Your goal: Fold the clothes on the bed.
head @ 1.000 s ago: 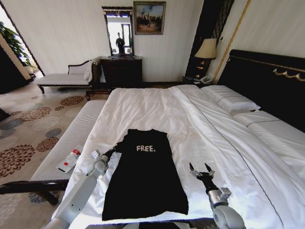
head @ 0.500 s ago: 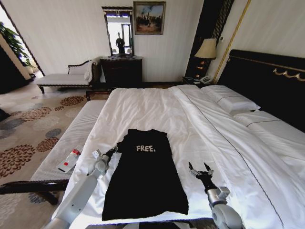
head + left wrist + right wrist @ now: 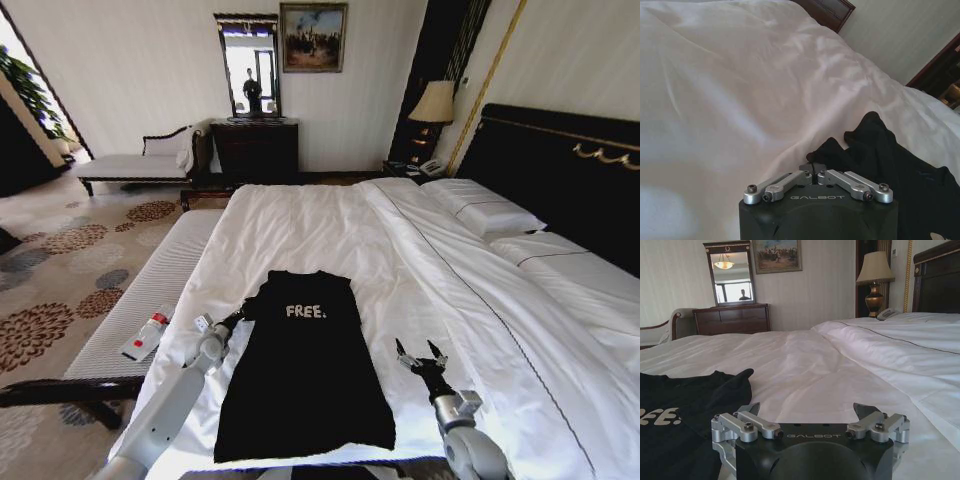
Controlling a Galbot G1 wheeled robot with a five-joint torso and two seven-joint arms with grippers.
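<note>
The black T-shirt (image 3: 305, 370) with white "FREE" lettering lies flat on the near part of the white bed (image 3: 300, 225), collar toward the far end. My left gripper (image 3: 240, 313) is at the shirt's left shoulder edge. In the left wrist view that gripper (image 3: 812, 168) is shut, with black fabric (image 3: 890, 165) bunched at its tips. My right gripper (image 3: 420, 352) hovers open over bare sheet, a hand's width right of the shirt's right edge. In the right wrist view it (image 3: 808, 410) holds nothing, and the shirt (image 3: 685, 405) lies off to one side.
A striped white bench (image 3: 150, 280) runs along the bed's left side with a small bottle (image 3: 146, 334) on it. Pillows (image 3: 485, 212) and a dark headboard (image 3: 560, 165) are at the right. A dresser (image 3: 255, 150), chaise (image 3: 135, 162) and lamp (image 3: 433, 103) stand by the far wall.
</note>
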